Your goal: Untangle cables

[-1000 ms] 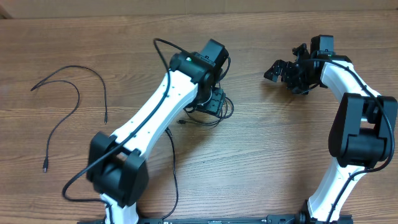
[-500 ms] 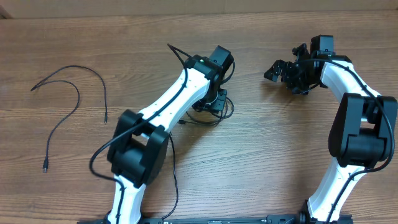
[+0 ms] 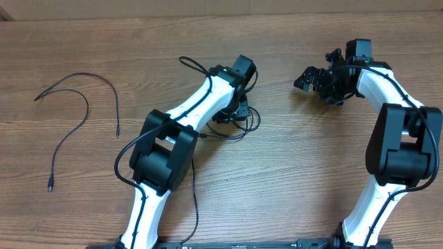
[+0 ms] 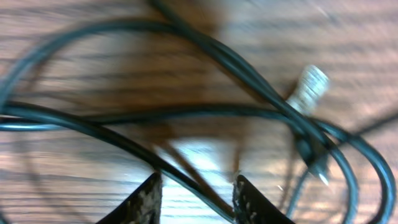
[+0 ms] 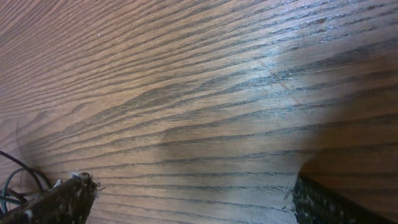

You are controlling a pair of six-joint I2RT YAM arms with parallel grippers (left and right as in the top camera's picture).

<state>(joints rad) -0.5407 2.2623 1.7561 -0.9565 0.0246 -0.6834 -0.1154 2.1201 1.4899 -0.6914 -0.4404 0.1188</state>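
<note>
A knotted bundle of thin black cables [image 3: 243, 133] lies at the table's middle. My left gripper [image 3: 234, 111] is pressed down over it. In the left wrist view the bundle's strands [image 4: 124, 134] cross close under the camera, with a silver-tipped plug [image 4: 309, 87] at the right. The left gripper's fingers [image 4: 196, 199] are apart, and one black strand runs between them. My right gripper [image 3: 313, 81] is at the far right, open and empty over bare wood, as the right wrist view [image 5: 193, 199] also shows.
One loose black cable lies folded at the left, with one half arched and one [image 3: 69, 138] curving down to a plug near the front left. The left arm's own thick cable [image 3: 192, 187] trails toward the front edge.
The left arm's elbow has swung right and forward, and its wrist has dropped closer onto the bundle. The right arm and the loose cable have not moved.
</note>
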